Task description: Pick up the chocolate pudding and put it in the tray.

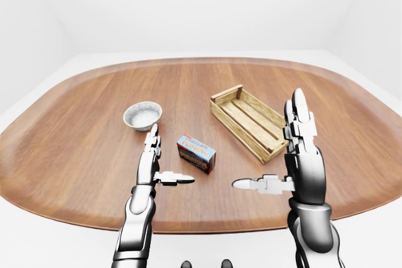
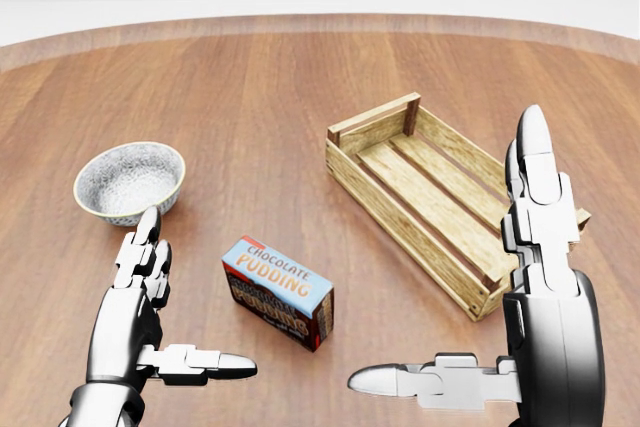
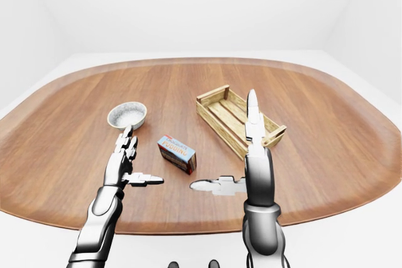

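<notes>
The chocolate pudding box [image 2: 279,291], blue on top with dark sides, lies flat on the wooden table [image 2: 250,97], low and centre in the head view. Up and to its right stands the slatted wooden tray [image 2: 430,190], nothing inside it. My left hand [image 2: 172,317] hovers open at the lower left, left of the box and apart from it. At the lower right my right hand [image 2: 470,287] is open too, fingers pointing up and thumb stretched left, below the tray's near corner. Neither hand touches anything.
A speckled grey bowl [image 2: 129,181] sits on the table, up and left of the pudding box. The table's rounded edge [image 1: 207,227] runs across the bottom of the left-eye view, white floor beyond it.
</notes>
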